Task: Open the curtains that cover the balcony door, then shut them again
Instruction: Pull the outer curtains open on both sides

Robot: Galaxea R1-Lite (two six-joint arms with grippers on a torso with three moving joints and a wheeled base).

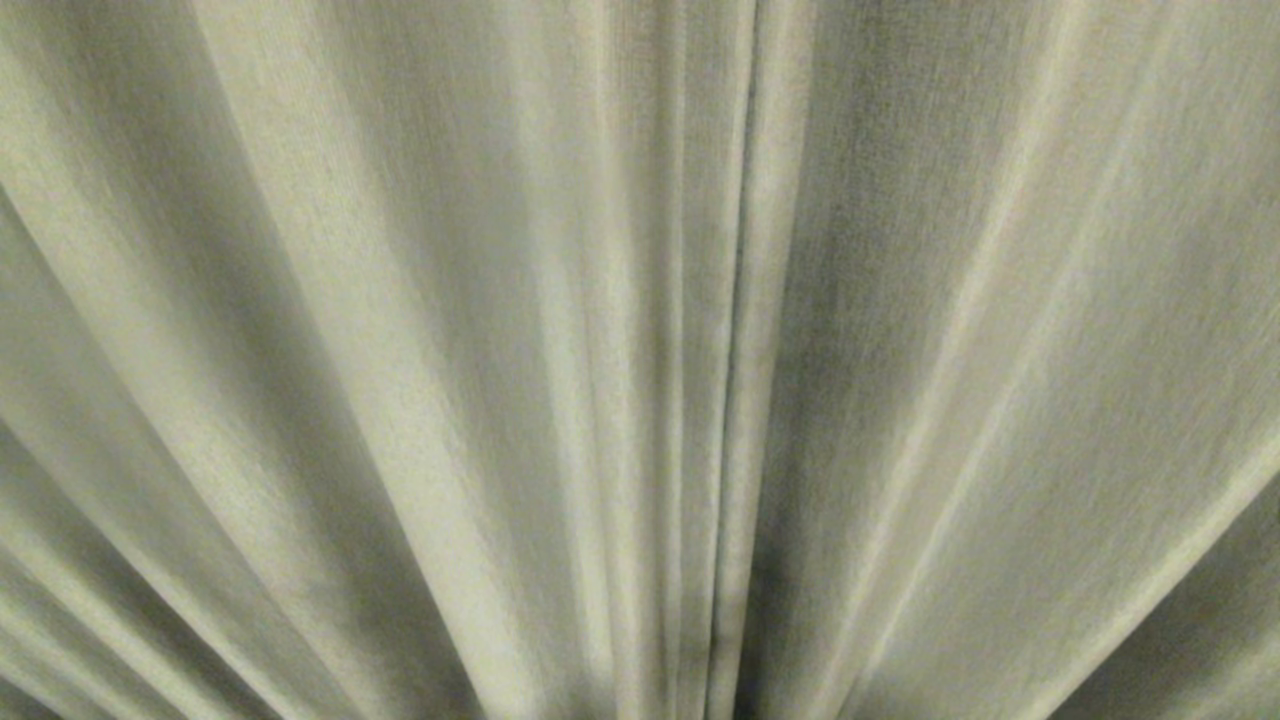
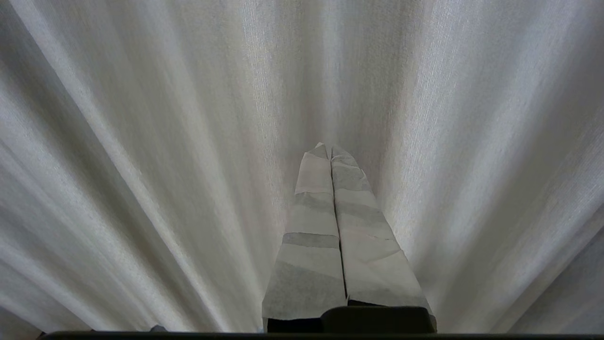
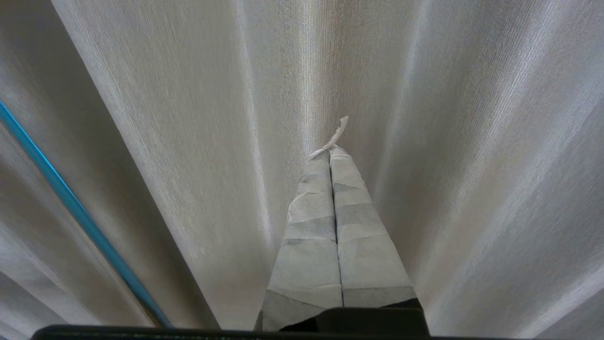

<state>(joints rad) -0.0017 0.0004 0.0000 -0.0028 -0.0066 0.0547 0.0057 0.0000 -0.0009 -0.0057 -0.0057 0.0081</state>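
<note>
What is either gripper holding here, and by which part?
Nothing. The left gripper and right gripper are both shut on themselves, pointing at the beige woven floor-length curtains with no fold between their taped fingers.

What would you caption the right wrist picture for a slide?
Right gripper, tape-wrapped fingers shut, pointing at the closed beige curtains, a blue cord alongside.

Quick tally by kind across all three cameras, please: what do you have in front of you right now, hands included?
Curtains, drawn, meeting at a seam in the head view: 1 set
Robot hands, tape-wrapped, fingers together, pointing at the fabric: 2 (left hand, right hand)
Blue cord or strap, right wrist view only: 1
Balcony door: 0 visible
Total: 4
</note>
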